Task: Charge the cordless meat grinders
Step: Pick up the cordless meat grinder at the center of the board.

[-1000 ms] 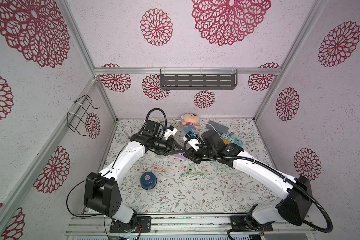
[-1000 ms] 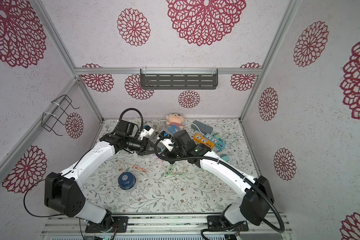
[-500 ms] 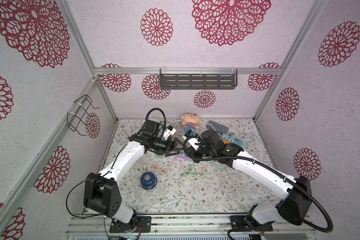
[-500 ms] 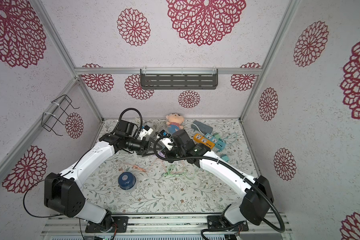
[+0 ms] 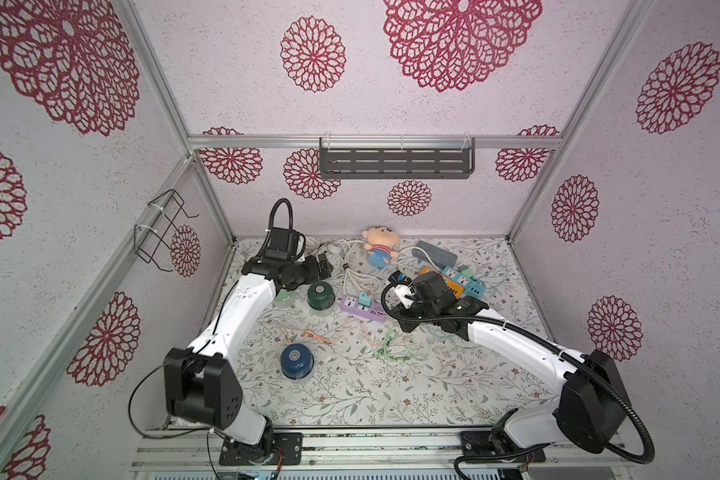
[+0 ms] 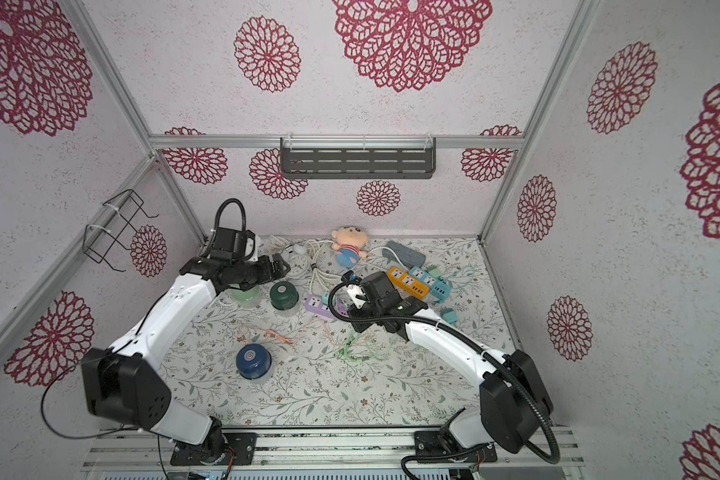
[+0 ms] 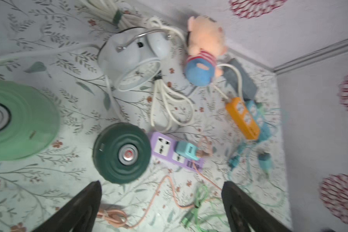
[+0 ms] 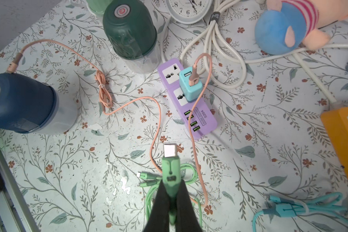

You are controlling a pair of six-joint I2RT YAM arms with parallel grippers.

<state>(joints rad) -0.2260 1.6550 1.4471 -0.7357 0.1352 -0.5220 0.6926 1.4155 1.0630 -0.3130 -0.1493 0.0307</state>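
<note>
Watch out: your right fingers [image 8: 161,202] are clenched tight on the green cable plug [image 8: 170,170], w/ the front half sticking out. I think it could twist or slip when you push it in.

The USB holes on the purple power strip [image 8: 186,100] are tiny, & the strip lies loose on the surface [image 8: 249,180]. Nothing pins it down, so a push may just slide it away.

The pink cable [image 8: 157,112] loops right between the plug & those holes. You could snag it & tug it out of the teal charger block [image 8: 190,86].

Your left fingers [image 7: 82,204] are spread wide, holding nothing & touching nothing. They hang over the surface near the dark green grinder [image 5: 320,294].

In both top views that grinder stands left of centre, just beside the strip, so a sliding strip could bump it. The light green grinder [image 5: 284,297] is on its left, mostly hidden under the left arm. The blue grinder [image 5: 295,360] stands lower down, apart from both. Can't tell if the pink cable's far end is plugged into it.
</note>
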